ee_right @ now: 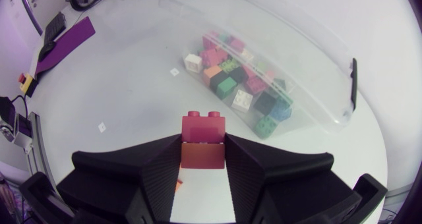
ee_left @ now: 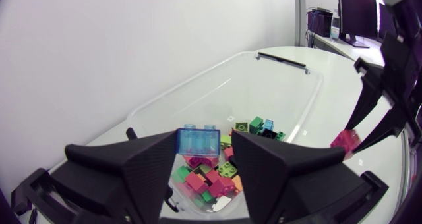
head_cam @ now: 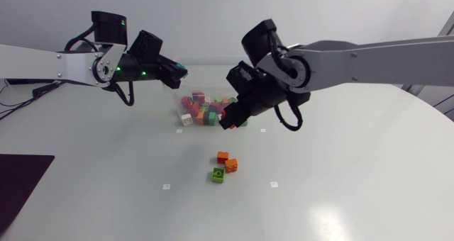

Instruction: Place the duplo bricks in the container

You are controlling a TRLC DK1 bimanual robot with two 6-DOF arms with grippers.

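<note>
1. Bricks [head_cam: 206,113] mostly lie heaped in the clear container [ee_left: 217,85] at the far middle of the table [head_cam: 355,191]; three loose bricks [head_cam: 231,166], two orange and one green, sit close together nearer the front, apart from the container.
2. Left fingers [ee_left: 142,171] pinch a blue brick [ee_left: 198,141] from two sides; in the left wrist view it hangs above the container, with the heap below and just ahead.
3. Right fingers [ee_right: 264,174] clamp a red brick [ee_right: 204,126] with an orange piece [ee_right: 201,155] under it, seemingly a stack of two; the head view puts them at the container's near right end; the right wrist view shows bare table beneath and the container ahead, so I judge this load is not yet over the rim.
4. Step in hand, as I read it: delivery; each arm carries its load toward the drop.
5. Next move: the left need only spread its fingers, perhaps after lowering a little so the brick does not bounce out; the right must go forward past the near wall before letting go; both arms are close over one container, so taking turns would avoid a knock.
6. The three loose bricks are yet to be fetched.
</note>
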